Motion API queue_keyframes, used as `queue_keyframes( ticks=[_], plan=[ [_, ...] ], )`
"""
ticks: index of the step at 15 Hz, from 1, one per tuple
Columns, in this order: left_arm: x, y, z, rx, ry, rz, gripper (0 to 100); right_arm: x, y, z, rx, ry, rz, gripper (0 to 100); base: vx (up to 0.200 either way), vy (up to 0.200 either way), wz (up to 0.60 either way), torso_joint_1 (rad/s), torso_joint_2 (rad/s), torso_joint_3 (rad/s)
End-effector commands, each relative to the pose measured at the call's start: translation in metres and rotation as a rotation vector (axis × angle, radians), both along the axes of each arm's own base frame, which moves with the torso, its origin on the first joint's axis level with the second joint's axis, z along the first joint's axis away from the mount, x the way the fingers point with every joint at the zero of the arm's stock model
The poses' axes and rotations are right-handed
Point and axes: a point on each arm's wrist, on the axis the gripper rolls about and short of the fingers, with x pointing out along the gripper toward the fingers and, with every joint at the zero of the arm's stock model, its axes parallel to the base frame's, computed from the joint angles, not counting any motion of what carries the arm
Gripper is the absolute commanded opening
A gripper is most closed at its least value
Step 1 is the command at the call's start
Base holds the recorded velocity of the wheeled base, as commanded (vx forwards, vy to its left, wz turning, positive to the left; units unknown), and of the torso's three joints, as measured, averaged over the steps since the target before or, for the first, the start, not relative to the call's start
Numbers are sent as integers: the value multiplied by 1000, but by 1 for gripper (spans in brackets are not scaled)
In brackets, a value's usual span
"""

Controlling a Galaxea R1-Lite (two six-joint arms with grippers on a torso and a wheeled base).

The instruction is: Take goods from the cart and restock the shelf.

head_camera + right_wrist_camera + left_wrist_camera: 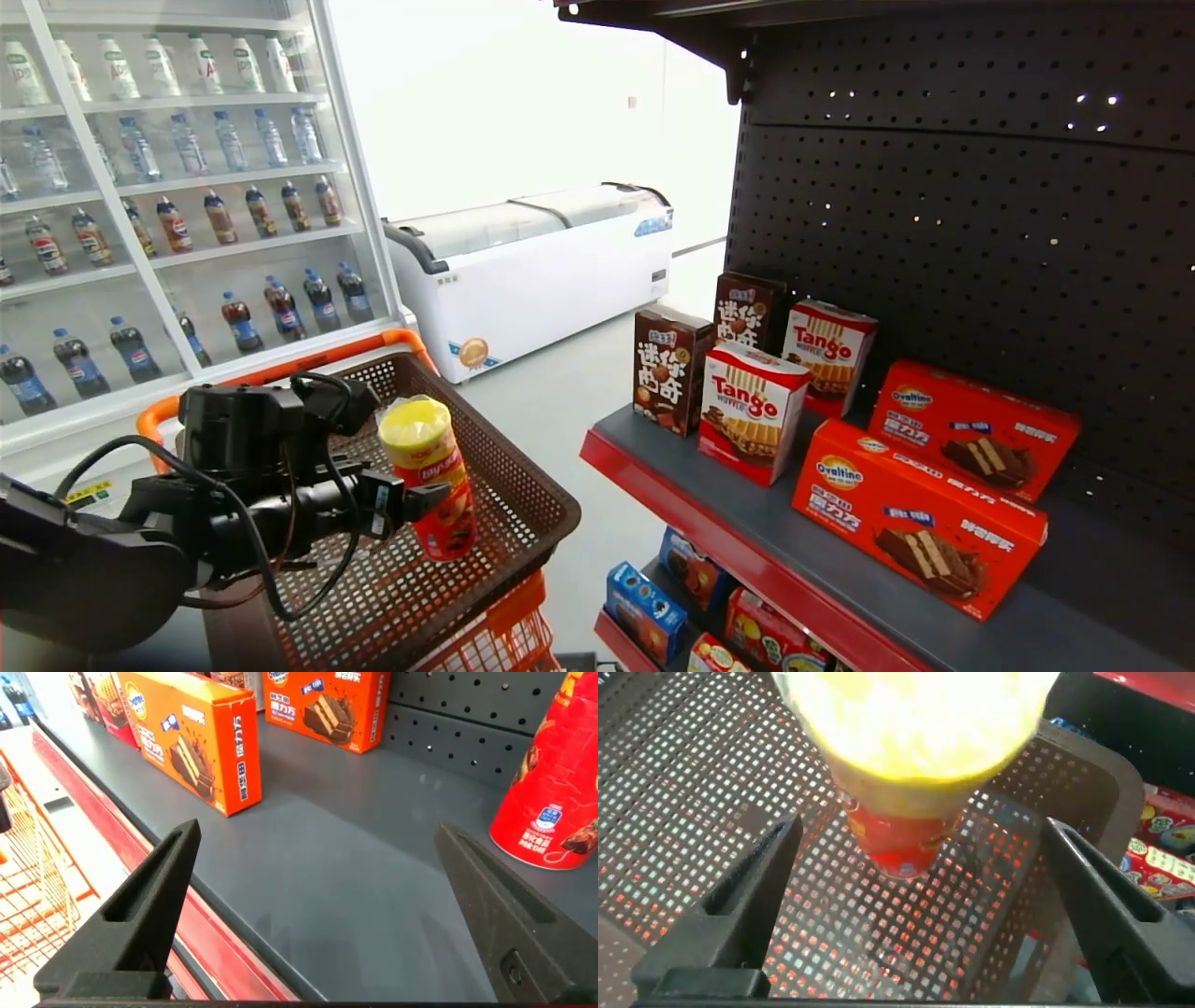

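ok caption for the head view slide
Left gripper open around a chips can in the cart basket, beside the part-stocked shelf

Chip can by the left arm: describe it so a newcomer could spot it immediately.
Left of the shelf stands an orange-handled cart with a brown mesh basket. At the left gripper, over that basket, is a tall red chip can with a yellow lid: round where the shelf's boxes are flat-sided.

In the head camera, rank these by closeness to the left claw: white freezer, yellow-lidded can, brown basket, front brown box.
From the left gripper:
1. yellow-lidded can, between its fingers.
2. brown basket, just beneath it.
3. front brown box, on the shelf to the right.
4. white freezer, farthest back.
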Motion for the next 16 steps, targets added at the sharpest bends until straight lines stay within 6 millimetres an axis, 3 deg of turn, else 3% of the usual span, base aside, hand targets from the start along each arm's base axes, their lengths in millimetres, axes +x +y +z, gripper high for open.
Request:
queue_keyframes(
  ticks=[1, 16],
  plan=[
    [11, -1, -23, 5, 41, 1, 100, 0, 0, 0, 0, 2, 0, 100, 0, 0, 0, 0, 0, 0],
    [31, -2, -83, -4, -90, 12, 100, 0, 0, 0, 0, 2, 0, 100, 0, 0, 0, 0, 0, 0]
  ],
)
